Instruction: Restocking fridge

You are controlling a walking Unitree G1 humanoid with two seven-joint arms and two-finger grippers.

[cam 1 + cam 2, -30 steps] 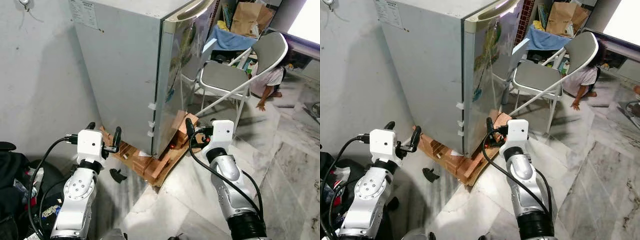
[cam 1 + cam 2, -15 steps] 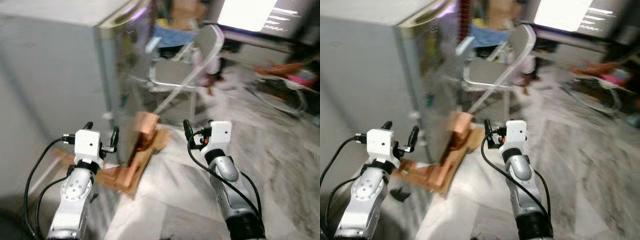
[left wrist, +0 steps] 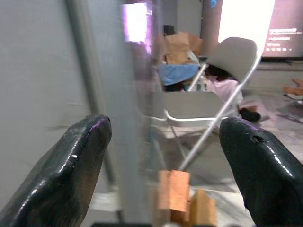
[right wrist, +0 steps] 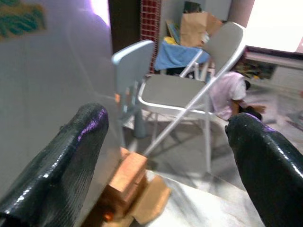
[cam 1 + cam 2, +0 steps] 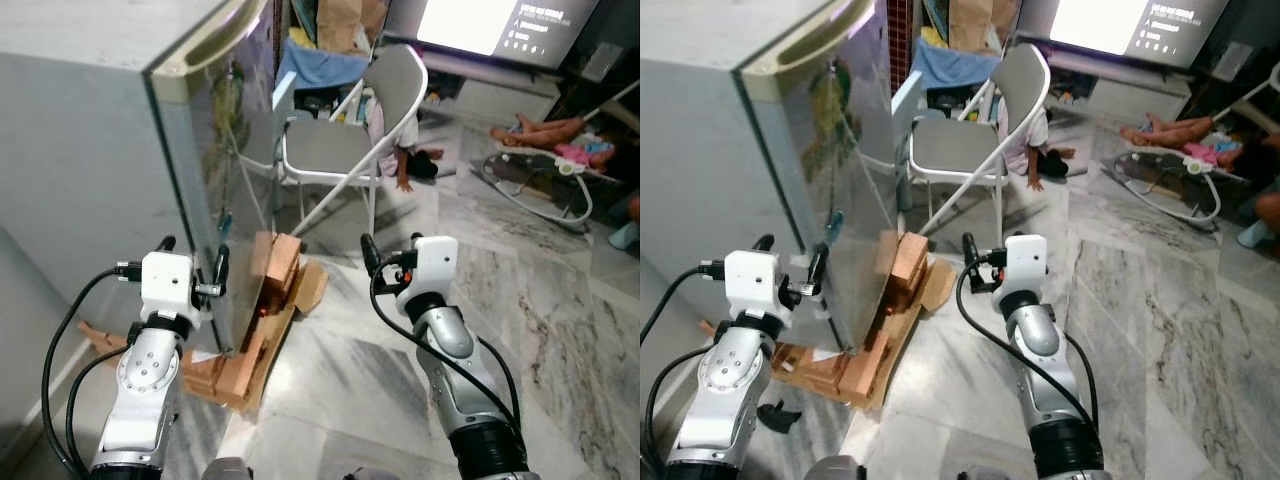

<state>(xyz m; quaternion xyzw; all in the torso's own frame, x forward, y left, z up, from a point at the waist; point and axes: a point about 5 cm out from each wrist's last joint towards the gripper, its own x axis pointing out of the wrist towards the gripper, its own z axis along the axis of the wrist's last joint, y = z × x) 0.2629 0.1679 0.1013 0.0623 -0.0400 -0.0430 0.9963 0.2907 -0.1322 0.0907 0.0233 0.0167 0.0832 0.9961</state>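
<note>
Fridge: door shut, standing on wood blocks and cardboard, which I judge keep it raised off the floor.
Left tool: fingers spread, empty, held up at the fridge's front corner edge.
Right tool: fingers spread, empty, out past the door's face, apart from it.
Chair: folding, just beside the door, likely in its swing path.
Stock: I see none in hand.
</note>
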